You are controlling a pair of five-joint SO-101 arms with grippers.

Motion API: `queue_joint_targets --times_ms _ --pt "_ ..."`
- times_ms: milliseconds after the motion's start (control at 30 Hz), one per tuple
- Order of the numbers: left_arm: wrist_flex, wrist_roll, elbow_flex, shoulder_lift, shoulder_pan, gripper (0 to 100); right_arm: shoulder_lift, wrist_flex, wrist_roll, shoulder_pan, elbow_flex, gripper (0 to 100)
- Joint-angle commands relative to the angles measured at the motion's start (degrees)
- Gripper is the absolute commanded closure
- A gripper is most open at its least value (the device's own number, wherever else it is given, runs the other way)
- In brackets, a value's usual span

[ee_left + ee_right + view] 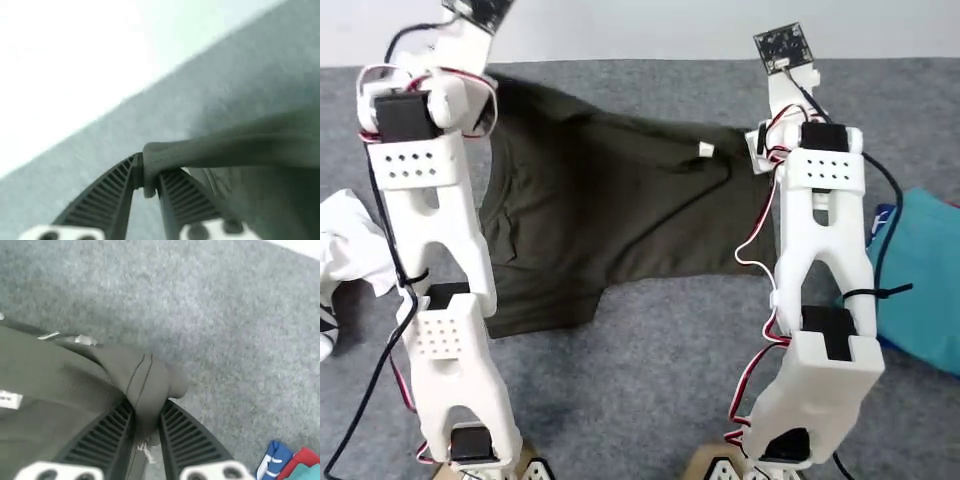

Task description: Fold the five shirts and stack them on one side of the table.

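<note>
A dark olive shirt [610, 235] lies spread on the grey felt table between my two arms. My left gripper [146, 187] is shut on a bunched edge of the olive shirt [225, 150] at the far left of the table. My right gripper [146, 422] is shut on a fold of the olive shirt [55, 385] at its far right corner, beside a white label [10, 399]. In the high view the left arm [425, 170] and right arm [820, 190] both stretch to the shirt's far edge.
A crumpled white shirt [345, 245] lies at the left edge of the table. A teal shirt [920, 280] with a red and blue garment [285, 462] beside it lies at the right. Bare grey felt [650, 380] lies in front.
</note>
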Motion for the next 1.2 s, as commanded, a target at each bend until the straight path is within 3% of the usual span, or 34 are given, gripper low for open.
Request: queue_joint_targets --times_ms 0,100,200,367,633,900,1167 --pt "-4.1 0.6 -2.9 -1.0 -0.7 100 -2.1 -2.2 0.6 -1.0 -1.1 98.9" --pt "-0.3 -0.1 -2.9 -0.9 -0.5 100 -1.0 -1.8 0.6 -1.0 -1.1 98.9" --pt "8.7 -5.8 -2.7 -0.7 0.4 100 -1.2 0.0 0.8 -0.7 -1.0 98.9" --pt "9.5 -7.8 6.5 -2.5 -0.4 100 -1.3 5.8 5.0 0.2 -1.0 98.9" --pt "9.5 -15.8 36.7 -14.1 1.1 100 -1.3 16.7 8.7 1.8 -1.0 98.9" --pt "9.5 -19.2 64.4 -26.6 1.8 100 -1.3 28.1 12.8 2.5 -1.1 98.9" --pt "9.5 -21.7 82.1 -33.9 1.7 100 0.3 28.9 14.4 3.6 -0.7 98.8"
